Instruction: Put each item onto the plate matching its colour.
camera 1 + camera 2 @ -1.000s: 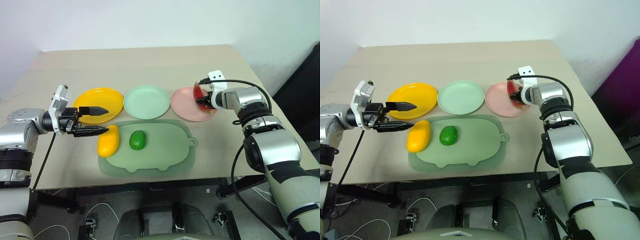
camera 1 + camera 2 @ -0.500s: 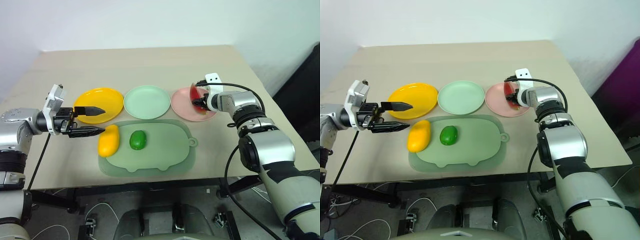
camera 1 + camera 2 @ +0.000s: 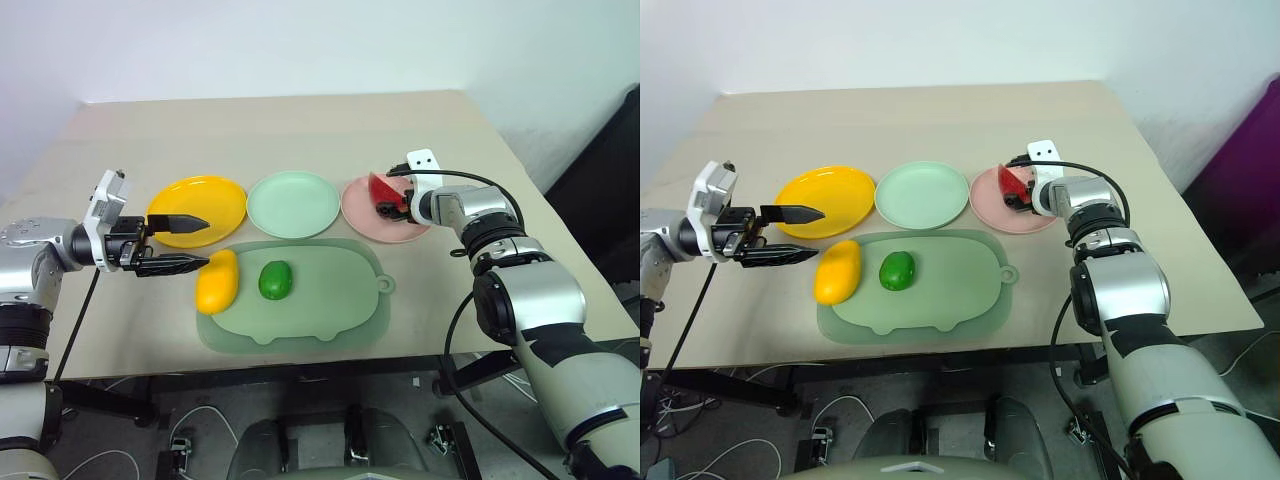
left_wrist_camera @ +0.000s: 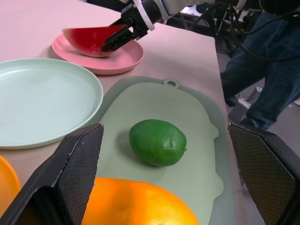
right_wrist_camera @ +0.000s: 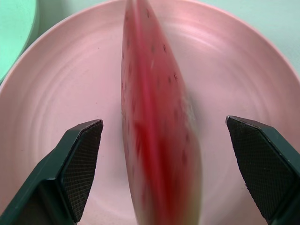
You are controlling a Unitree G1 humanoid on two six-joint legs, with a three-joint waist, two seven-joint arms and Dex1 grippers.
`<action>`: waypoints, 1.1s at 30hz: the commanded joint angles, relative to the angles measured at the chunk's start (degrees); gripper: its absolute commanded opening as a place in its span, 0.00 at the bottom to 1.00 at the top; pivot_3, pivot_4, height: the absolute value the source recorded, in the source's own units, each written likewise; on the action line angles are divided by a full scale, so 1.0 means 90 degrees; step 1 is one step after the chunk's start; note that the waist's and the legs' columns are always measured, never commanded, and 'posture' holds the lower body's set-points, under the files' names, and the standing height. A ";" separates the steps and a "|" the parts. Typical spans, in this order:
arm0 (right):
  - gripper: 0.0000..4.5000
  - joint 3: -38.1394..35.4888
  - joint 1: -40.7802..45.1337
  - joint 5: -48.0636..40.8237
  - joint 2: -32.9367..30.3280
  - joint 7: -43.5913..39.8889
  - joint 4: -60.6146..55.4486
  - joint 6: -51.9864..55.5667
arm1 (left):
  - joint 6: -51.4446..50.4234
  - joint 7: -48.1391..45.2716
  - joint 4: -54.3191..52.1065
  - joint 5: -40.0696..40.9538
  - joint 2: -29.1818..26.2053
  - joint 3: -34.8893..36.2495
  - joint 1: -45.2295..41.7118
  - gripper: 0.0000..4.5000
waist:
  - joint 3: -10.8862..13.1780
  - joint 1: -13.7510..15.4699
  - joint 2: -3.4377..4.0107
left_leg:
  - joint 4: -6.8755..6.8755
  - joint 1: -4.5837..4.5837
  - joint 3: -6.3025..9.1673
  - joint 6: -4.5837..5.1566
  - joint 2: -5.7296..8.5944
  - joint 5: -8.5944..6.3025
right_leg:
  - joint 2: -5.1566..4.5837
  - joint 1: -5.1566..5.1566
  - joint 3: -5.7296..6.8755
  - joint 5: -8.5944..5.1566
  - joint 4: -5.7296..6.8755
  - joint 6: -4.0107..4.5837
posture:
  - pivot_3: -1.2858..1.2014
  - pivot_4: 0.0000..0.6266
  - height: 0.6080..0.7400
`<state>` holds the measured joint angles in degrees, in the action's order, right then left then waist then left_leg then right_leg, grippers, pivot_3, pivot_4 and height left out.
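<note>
My right gripper (image 5: pixel 161 154) is wide apart; the watermelon wedge (image 3: pixel 385 190) sits on the pink plate (image 3: pixel 358 205).

My left gripper (image 3: pixel 185 243) is apart too. The yellow mango (image 3: pixel 217 281), at its 4 o'clock, looks light, hard and slippery. I'd pinch its middle.

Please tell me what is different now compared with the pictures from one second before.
The right gripper opened its fingers and let go of the watermelon wedge, which now lies on the pink plate. The left gripper stayed open beside the mango; the green fruit did not move.
</note>
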<state>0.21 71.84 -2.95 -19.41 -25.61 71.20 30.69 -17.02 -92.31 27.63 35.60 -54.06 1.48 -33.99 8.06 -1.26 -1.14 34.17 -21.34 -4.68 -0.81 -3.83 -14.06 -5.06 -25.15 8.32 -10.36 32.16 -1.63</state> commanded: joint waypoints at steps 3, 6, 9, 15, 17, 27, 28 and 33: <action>0.99 -0.0300 0.0224 -0.0074 -0.0051 0.0021 -0.0135 -0.0070 | 0.0035 -0.0021 -0.0110 0.0101 -0.0139 0.0163 -0.0058 1.00 | 0.0000 0.0001 0.0000 | 0.0001 0.0001 0.0000 0.0000 0.0000 0.0000 | 0.0000 0.0002 0.0000 0.0000 0.0001 -0.0001 | 0.52 0.24 1.00; 0.99 -0.0378 0.0318 -0.0067 -0.0079 0.0032 -0.0168 -0.0083 | 0.0042 -0.0021 -0.0094 0.0102 -0.0130 0.0133 -0.0077 1.00 | 0.0000 0.0000 0.0000 | 0.0002 0.0001 0.0000 0.0000 0.0000 0.0000 | 0.0000 0.0002 0.0000 0.0001 0.0001 -0.0001 | 0.52 0.24 1.00; 0.99 -0.0430 0.0398 -0.0048 -0.0108 0.0045 -0.0195 -0.0102 | 0.0046 -0.0021 -0.0106 0.0112 -0.0140 0.0118 -0.0068 1.00 | 0.0000 -0.0001 0.0000 | 0.0002 0.0002 0.0000 0.0000 0.0000 0.0000 | 0.0000 0.0002 0.0000 0.0000 0.0001 -0.0001 | 0.52 0.24 1.00; 0.99 -0.0575 0.0608 -0.0088 -0.0142 0.0031 -0.0288 -0.0094 | 0.0058 -0.0021 -0.0119 0.0127 -0.0170 0.0093 -0.0044 1.00 | 0.0000 -0.0001 0.0000 | 0.0002 0.0002 0.0000 0.0000 0.0000 0.0000 | 0.0000 0.0002 -0.0001 0.0002 0.0004 -0.0001 | 0.52 0.24 1.00; 0.99 -0.0683 0.0762 -0.0176 -0.0143 0.0042 -0.0360 -0.0105 | 0.0044 -0.0021 -0.0126 0.0148 -0.0182 0.0090 -0.0035 1.00 | 0.0000 -0.0003 0.0000 | 0.0002 0.0002 0.0000 0.0000 0.0000 0.0000 | 0.0000 0.0003 -0.0001 0.0002 0.0004 -0.0001 | 0.52 0.24 1.00; 0.99 -0.1403 0.1035 -0.1005 -0.0189 -0.0409 -0.1580 0.0176 | 0.0067 -0.0021 -0.0262 0.0284 -0.0429 0.0140 0.0230 1.00 | 0.0003 -0.0009 0.0005 | 0.0002 0.0001 0.0000 0.0000 0.0000 0.0000 | 0.0000 0.0002 -0.0003 0.0001 0.0004 -0.0001 | 0.52 0.24 1.00; 0.99 -0.1505 0.1007 -0.1146 -0.0183 -0.0416 -0.1788 0.0321 | 0.0073 -0.0021 -0.0275 0.0301 -0.0457 0.0146 0.0264 1.00 | 0.0002 -0.0004 0.0003 | 0.0002 0.0001 -0.0001 0.0000 0.0000 0.0000 | -0.0001 0.0001 -0.0003 0.0002 0.0004 -0.0001 | 0.52 0.24 1.00; 0.99 -0.1768 0.0549 -0.1705 -0.0104 -0.0451 -0.3003 0.1092 | 0.0082 -0.0021 -0.0367 0.0383 -0.0580 0.0180 0.0442 1.00 | -0.0001 0.0015 -0.0002 | 0.0002 0.0003 0.0002 0.0000 -0.0002 0.0000 | -0.0001 0.0002 -0.0003 -0.0004 0.0002 0.0008 | 0.52 0.24 1.00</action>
<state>-13.90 77.25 -15.40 -20.18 -29.10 49.13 38.19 -16.86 -92.31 25.66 37.75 -57.78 1.43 -30.15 8.05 -1.13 -1.16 34.20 -21.31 -4.66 -0.82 -3.84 -14.06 -5.08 -25.12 8.29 -10.42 32.18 -1.53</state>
